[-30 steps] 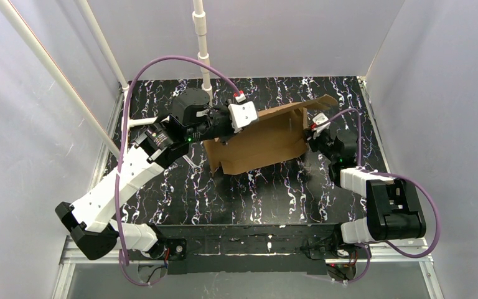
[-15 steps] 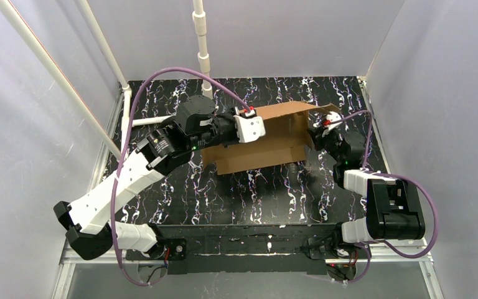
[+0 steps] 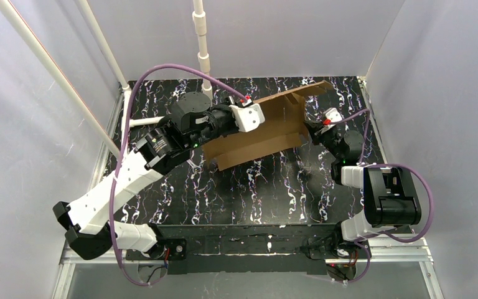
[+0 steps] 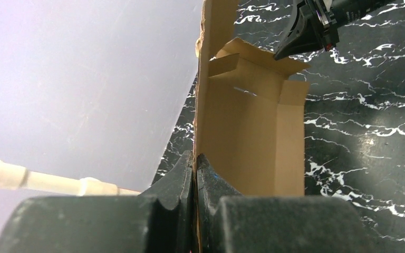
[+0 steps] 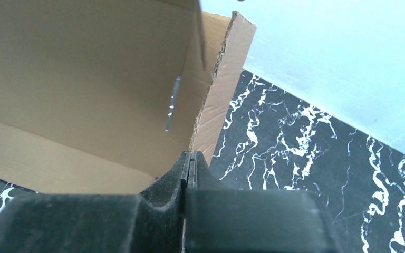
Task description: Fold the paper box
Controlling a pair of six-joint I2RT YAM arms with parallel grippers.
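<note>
The paper box [image 3: 267, 134] is a brown cardboard sheet, partly folded, standing tilted at the back middle of the black marbled table [image 3: 255, 193]. My left gripper [image 3: 260, 116] is shut on its raised upper panel; in the left wrist view the jaws [image 4: 195, 158] clamp the panel's edge, with the box [image 4: 253, 137] stretching away. My right gripper [image 3: 311, 128] is shut at the box's right end. In the right wrist view its tip [image 5: 191, 155] sits at the foot of a side flap [image 5: 219, 89], with nothing seen between the pads. It also shows in the left wrist view [image 4: 287, 50].
A white pipe post [image 3: 202, 43] stands at the back behind the left arm. Another white pipe [image 3: 143, 121] lies at the table's left edge. Grey enclosure walls close in on three sides. A purple cable [image 3: 162, 68] loops over the left arm.
The left gripper has lifted the box's upper panel up and back, so the sheet stands steeper. The right gripper has shifted slightly toward the box's right end.
</note>
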